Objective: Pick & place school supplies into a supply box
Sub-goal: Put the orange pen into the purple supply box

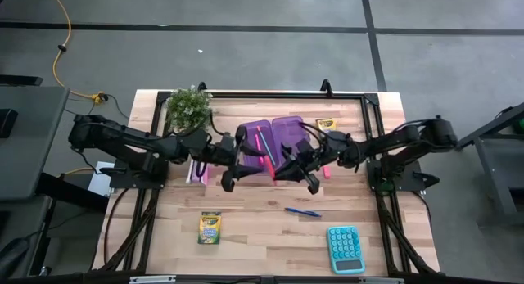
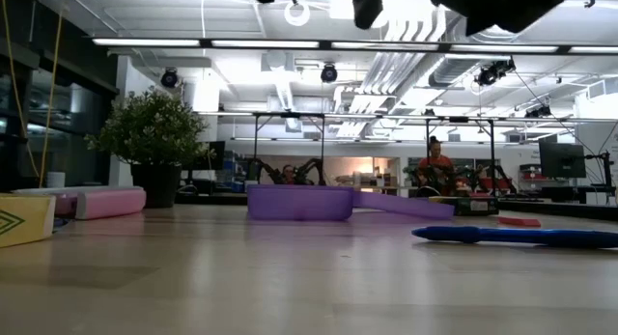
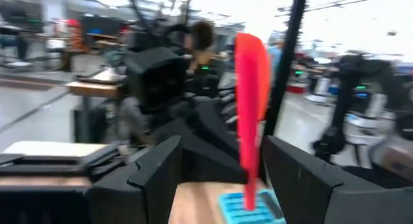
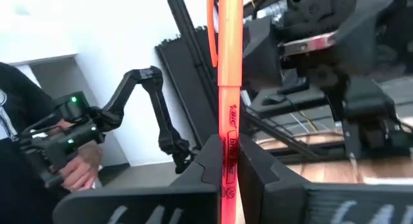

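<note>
The supply box, translucent purple, lies open at the table's far middle and also shows in the low view. A red pen hangs above it, with my right gripper shut on it. My left gripper faces it from the left, open. In the left wrist view the pen shows between the two fingers, apart from both. On the table lie a crayon box near left, a second one far right, a blue pen and a pink eraser. My right gripper pinches the red pen's printed barrel between its two fingers. The fingers come about level from the table's right and lie across the pen. The pen is lifted clear, and its long free part reaches toward the far side over the box.
A teal calculator lies near right. A potted plant stands far left, and a pink-and-white booklet lies under my left arm. A dark frame runs along the table's far and side edges. A person's hand shows beyond the table.
</note>
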Available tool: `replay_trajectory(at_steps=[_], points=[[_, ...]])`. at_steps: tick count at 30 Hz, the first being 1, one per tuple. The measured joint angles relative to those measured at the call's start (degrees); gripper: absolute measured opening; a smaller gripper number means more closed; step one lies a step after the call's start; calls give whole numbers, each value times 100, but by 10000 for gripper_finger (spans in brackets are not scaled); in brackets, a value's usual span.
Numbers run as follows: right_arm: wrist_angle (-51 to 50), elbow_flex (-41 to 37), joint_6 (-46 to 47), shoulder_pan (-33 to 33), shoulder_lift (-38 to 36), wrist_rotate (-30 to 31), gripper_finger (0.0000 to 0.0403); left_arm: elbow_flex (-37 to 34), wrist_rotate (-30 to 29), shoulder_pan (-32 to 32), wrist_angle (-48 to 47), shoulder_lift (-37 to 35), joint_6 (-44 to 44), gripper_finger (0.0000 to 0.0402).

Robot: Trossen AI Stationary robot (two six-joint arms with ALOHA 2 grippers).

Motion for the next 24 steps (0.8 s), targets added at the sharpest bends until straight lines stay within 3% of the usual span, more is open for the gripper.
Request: replay_trajectory(at_steps=[6, 18, 24], points=[[-54, 232, 42, -47, 154, -231, 2, 115, 398, -124, 76, 38, -229, 211], [-429, 561, 129, -47, 346, -577, 2, 426, 259, -186, 262, 501, 23, 210], [-424, 559, 127, -48, 348, -617, 2, 426, 673, -186, 276, 496, 23, 179]])
